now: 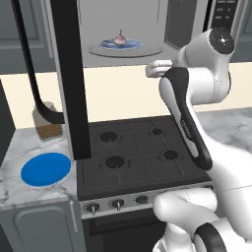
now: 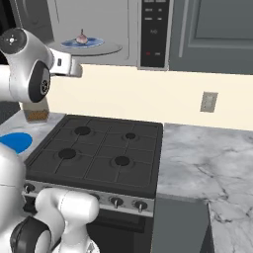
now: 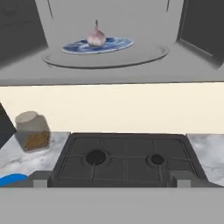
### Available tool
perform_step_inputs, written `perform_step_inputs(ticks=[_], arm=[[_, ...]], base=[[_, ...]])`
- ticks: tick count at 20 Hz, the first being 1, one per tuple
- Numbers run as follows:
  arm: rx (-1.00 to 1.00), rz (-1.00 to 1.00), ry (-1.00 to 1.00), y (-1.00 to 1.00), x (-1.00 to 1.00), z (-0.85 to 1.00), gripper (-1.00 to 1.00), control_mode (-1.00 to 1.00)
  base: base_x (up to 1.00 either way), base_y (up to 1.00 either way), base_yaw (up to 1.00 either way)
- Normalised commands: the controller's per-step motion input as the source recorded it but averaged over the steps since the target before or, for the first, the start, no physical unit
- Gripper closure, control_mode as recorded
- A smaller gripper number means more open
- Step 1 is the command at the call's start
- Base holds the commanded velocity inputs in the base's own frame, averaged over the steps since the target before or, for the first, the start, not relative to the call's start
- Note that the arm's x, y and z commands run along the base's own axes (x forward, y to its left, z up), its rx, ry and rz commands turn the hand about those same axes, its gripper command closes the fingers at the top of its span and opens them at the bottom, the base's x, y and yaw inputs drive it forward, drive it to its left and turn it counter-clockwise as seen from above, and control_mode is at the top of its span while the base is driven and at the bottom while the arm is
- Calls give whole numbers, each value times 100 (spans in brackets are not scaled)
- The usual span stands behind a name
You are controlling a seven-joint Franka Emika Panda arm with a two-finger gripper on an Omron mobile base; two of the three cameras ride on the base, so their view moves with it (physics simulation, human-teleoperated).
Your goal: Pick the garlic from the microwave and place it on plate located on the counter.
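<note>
The garlic (image 1: 119,38) (image 2: 82,37) (image 3: 96,37), a pale pinkish bulb, sits on a small blue-and-white patterned plate (image 3: 116,44). That plate rests on the glass turntable (image 3: 144,56) inside the open microwave (image 1: 98,19) (image 2: 154,29) above the stove. The solid blue plate (image 1: 45,169) (image 2: 15,142) (image 3: 12,179) lies on the marbled counter (image 1: 12,152) to the left of the stove. My gripper (image 1: 150,70) (image 2: 75,68) (image 3: 112,180) is open with nothing between its fingers. It hangs in front of the microwave opening, just below cavity height, and stands apart from the garlic.
The microwave's black-framed door (image 1: 69,74) swings open to the left, over the stove's left edge. A black stovetop (image 1: 138,152) (image 2: 94,148) lies below. A jar of brown grains (image 1: 47,120) (image 3: 31,131) stands behind the blue plate. More counter (image 2: 212,163) lies to the right.
</note>
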Motion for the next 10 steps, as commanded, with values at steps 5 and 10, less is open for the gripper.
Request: perform_step_inputs(ticks=[5,10], arm=[[0,0,-17,20,44,51,-100,-100],[0,0,-12,13,63,48,-100,-100]], base=[[0,0,0],[0,0,0]])
